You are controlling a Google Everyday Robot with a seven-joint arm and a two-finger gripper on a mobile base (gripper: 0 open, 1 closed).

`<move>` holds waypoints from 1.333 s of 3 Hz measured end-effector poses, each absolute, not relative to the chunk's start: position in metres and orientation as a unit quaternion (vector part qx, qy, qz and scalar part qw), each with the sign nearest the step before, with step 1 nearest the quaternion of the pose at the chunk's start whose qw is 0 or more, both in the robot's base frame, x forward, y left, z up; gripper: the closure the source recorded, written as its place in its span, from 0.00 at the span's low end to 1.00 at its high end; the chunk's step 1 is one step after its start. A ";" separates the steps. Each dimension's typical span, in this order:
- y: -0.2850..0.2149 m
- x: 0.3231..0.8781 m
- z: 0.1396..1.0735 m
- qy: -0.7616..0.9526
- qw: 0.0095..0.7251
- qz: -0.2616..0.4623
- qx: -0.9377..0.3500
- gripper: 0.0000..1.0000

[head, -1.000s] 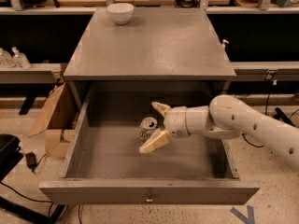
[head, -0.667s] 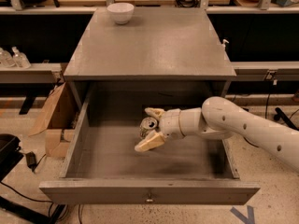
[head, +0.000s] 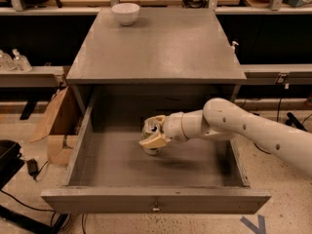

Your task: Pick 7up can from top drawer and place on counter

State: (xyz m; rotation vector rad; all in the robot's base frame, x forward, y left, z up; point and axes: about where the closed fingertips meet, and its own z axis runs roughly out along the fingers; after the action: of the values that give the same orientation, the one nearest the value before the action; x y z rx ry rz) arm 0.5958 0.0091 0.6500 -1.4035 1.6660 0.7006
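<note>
In the open top drawer [head: 156,201], jaws closed on the 7up can [head: 151,127].
The counter [head: 161,48] lies above and behind the jaws, the drawer floor beneath them. The gripper [head: 154,130] pinches the can from both sides, the nearer jaw hiding its label; earlier the jaws gaped wider, further right.

- No writing, brand or number is showing readably anywhere, not even on the 7up can [head: 152,127].
- The gripper [head: 147,132] is sitting at that 7up can, mid top drawer [head: 97,201].
</note>
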 end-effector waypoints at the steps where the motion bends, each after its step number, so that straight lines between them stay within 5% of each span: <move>1: 0.009 0.596 0.652 0.663 0.414 0.279 -0.558 0.94; 4: 0.016 0.602 0.966 0.668 0.412 0.234 -0.574 1.00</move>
State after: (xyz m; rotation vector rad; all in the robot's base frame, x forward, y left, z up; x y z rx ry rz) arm 0.6024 0.0162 0.9664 -1.4427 1.6801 0.5891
